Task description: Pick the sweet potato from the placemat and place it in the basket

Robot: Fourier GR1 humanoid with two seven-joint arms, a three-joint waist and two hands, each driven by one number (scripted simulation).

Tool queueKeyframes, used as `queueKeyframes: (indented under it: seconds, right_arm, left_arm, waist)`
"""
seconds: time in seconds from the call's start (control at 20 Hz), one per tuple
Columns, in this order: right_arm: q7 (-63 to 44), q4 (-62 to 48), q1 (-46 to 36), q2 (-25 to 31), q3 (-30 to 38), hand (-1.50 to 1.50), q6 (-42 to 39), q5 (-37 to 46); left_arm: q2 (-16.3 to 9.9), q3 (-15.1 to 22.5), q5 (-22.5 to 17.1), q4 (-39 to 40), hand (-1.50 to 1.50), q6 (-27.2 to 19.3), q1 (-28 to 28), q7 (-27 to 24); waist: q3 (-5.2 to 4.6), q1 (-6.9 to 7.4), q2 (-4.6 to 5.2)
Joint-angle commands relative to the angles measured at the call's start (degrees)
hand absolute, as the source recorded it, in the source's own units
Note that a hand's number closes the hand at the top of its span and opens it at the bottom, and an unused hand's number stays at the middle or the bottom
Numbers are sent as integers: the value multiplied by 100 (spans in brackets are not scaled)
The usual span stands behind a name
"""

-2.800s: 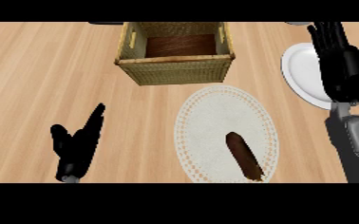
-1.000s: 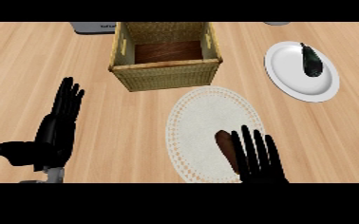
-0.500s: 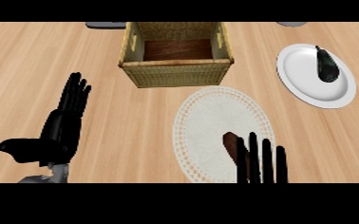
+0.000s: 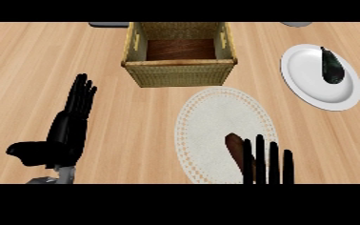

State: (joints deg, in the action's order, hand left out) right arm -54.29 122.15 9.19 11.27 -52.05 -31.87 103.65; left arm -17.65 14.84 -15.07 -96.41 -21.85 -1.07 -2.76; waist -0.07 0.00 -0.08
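Since half a second ago the right hand point(image 4: 265, 164) has barely shifted: its straight, released black fingers point(image 4: 259, 155) lie over the dark brown sweet potato point(image 4: 234, 147) at the near edge of the round cream woven placemat point(image 4: 218, 119), ready to close. Beyond stands the square wicker basket point(image 4: 179, 71) on the pale wooden counter point(image 4: 56, 62); the left hand point(image 4: 67, 128) rests open.

Light wooden surface point(image 4: 84, 52) carrying a woven basket point(image 4: 179, 71) near the far edge, sitting just beyond a round white placemat point(image 4: 218, 119). White plate point(image 4: 309, 83) lying at the right, well apart from the basket. Two grey items, cut off by the view, showing along the far edge.
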Motion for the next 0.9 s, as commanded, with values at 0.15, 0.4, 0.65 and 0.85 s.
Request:
queueKeyframes:
  seconds: [0.15, 0.4, 0.65, 0.85]
  right_arm:
    - [-564, -413, -128, -1074, -340, -150, 104, -103]
    - [-743, -1077, -180, -1075, -383, -150, 613, -129]
    - [-511, -907, -359, -1073, -139, -150, 291, -21]
    - [-561, -1268, -371, -1073, 20, -150, 924, -251]
  left_arm:
    - [236, 38, 202, 242, 0, -34, -179, -82]
    - [162, -134, 85, 196, 0, 182, 82, -144]
    - [-59, -564, -86, 463, 0, 549, -316, 36]
    - [58, -345, 97, -106, 0, 267, -259, 462]
  waist:
    - [6, 2, 10]
    - [5, 32, 12]
    - [3, 8, 15]
    - [9, 46, 10]
